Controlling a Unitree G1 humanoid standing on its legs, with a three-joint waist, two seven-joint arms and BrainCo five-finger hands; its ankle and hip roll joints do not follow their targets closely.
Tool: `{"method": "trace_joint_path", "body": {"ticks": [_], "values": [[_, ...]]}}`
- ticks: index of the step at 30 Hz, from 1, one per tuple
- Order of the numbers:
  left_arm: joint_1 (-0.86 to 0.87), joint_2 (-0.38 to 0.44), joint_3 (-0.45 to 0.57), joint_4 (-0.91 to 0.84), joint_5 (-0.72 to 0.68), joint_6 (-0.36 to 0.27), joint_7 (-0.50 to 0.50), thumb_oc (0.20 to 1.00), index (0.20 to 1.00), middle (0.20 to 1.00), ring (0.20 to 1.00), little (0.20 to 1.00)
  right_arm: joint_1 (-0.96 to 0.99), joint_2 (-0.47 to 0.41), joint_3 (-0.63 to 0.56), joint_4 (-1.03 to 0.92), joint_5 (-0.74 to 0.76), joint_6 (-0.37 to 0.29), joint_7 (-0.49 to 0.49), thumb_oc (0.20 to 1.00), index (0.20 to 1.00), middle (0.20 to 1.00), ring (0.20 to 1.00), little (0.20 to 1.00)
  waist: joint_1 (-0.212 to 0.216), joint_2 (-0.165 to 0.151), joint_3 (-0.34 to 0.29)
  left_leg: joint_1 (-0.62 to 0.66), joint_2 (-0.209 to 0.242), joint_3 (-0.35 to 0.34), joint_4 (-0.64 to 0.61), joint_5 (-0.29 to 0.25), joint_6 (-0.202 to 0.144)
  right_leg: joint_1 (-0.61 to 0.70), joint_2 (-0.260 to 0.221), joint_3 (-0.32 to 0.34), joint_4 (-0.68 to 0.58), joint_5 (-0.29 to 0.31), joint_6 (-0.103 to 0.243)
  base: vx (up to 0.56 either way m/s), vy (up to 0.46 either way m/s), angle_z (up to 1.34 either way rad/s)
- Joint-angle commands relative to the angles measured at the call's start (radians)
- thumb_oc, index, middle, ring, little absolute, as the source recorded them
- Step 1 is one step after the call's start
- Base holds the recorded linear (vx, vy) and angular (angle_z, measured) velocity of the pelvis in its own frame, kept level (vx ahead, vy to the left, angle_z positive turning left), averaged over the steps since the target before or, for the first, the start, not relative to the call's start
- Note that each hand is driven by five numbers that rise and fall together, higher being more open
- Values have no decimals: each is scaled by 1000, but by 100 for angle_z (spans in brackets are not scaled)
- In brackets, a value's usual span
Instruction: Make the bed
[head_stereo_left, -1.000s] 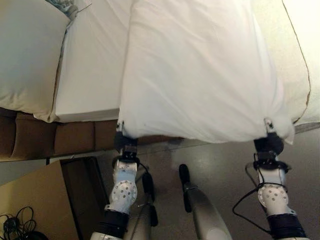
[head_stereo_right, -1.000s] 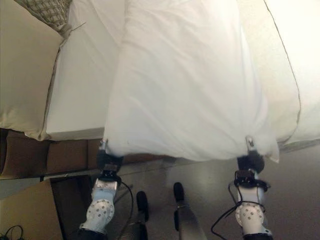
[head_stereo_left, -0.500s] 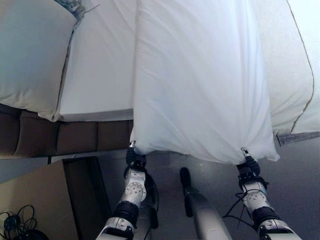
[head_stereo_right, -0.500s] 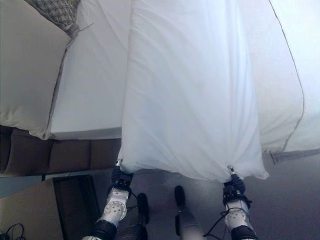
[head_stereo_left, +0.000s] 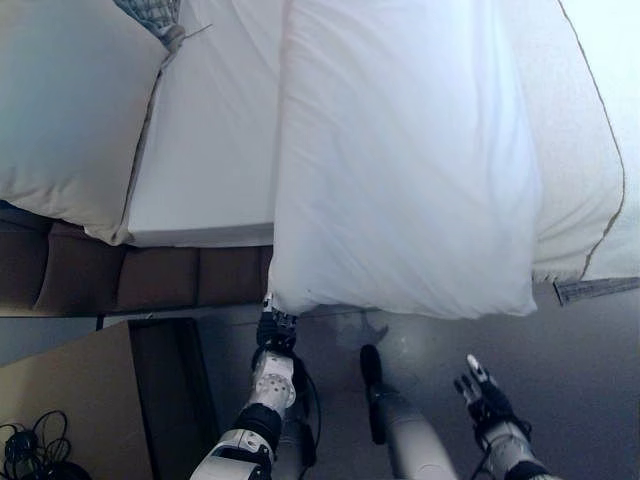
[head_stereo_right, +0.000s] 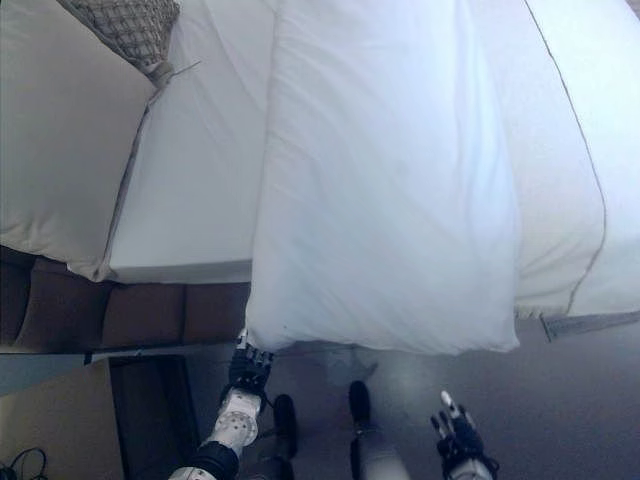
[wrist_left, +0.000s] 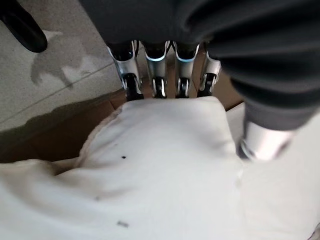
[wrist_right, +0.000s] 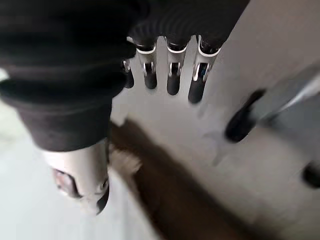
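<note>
The big white pillow (head_stereo_left: 405, 170) lies lengthwise across the bed (head_stereo_left: 215, 150), its near end hanging just past the mattress edge above the floor (head_stereo_left: 590, 350), between a cream pillow (head_stereo_left: 65, 110) on the robot's left and the folded duvet (head_stereo_left: 580, 150) on its right. The left hand (wrist_left: 165, 75) is up at the pillow's near left corner, fingers straight with their tips touching the fabric, nothing pinched. The right hand (head_stereo_left: 482, 398) hangs well below the pillow's edge over the floor, fingers spread and holding nothing.
</note>
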Motion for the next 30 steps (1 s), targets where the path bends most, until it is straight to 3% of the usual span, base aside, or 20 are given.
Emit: {"method": "trace_joint_path", "body": {"ticks": [1,8,11,16,19,25,30], "values": [[199,89,38,99,72,28,-46,1000,1000,1000,1000,1000,10,6,10,1,-48,-13,12,1000,1000,1000,1000,1000,2,-47,-26,-38,-3,10,-12,23,-21,31,-134,93,-186,140,179,12,-25,7],[237,133,-21,140,250,68,-129,1000,1000,1000,1000,1000,16,-12,14,10,-106,-9,16,1000,1000,1000,1000,1000,1,-36,-35,-24,2,8,-30,31,-27,42,-135,87,-195,138,177,13,-13,7],[248,160,-113,87,377,70,-166,1000,1000,1000,1000,1000,10,-20,12,11,-118,-17,14,1000,1000,1000,1000,1000,-1,-28,-42,-20,2,5,-34,32,-25,45,-134,87,-197,138,177,6,-5,2],[226,195,-174,50,428,76,-207,1000,1000,1000,1000,1000,-8,-26,41,-29,-165,-28,6,1000,1000,1000,1000,1000,-8,-25,-54,-12,6,11,-44,33,-29,49,-133,88,-200,134,178,0,0,0],[160,266,-258,-25,546,36,-263,1000,1000,1000,1000,1000,-31,-37,117,-142,-246,-52,4,1000,1000,1000,1000,1000,-15,-33,-65,-12,9,15,-42,32,-32,43,-126,96,-193,129,179,0,0,0],[31,308,-331,-74,568,1,-300,1000,1000,1000,1000,1000,-101,-80,231,-289,-302,-58,32,1000,1000,1000,1000,1000,-25,-46,-66,-31,10,23,-32,28,-33,9,-114,113,-175,126,178,-20,-1,-9],[-196,328,-432,-70,593,-12,-299,1000,1000,1000,1000,1000,-324,-139,348,-308,-321,-49,65,1000,1000,1000,1000,1000,-25,-56,-20,-97,8,22,21,22,-34,-57,-103,120,-138,126,174,-77,-18,-7]]}}
